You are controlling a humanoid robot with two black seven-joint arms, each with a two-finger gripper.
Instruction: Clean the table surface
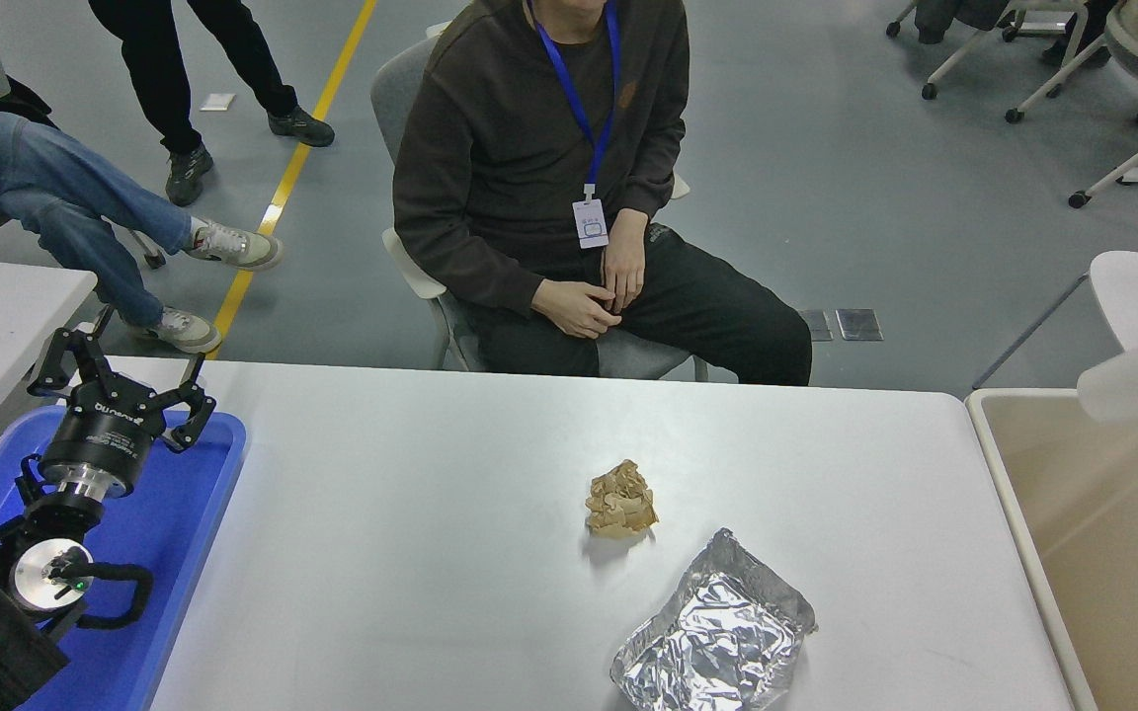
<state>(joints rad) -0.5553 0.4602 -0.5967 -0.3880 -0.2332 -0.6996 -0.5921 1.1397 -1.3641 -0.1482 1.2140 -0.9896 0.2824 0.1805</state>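
Head view: white table surface point(411, 553) w/ crumpled paper point(620, 500), foil point(713, 639).

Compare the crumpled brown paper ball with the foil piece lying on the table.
The brown paper ball is tan and matte; the foil piece is silver and shiny. The ball is bunched into a compact lump, while the foil lies spread out, flatter and wider. The ball sits mid-table; the foil lies nearer the robot's edge. Both are crinkled and rest apart on the table surface.

Grey floor point(826, 197) with a yellow line point(292, 173); wheeled chairs point(1023, 59) beyond.
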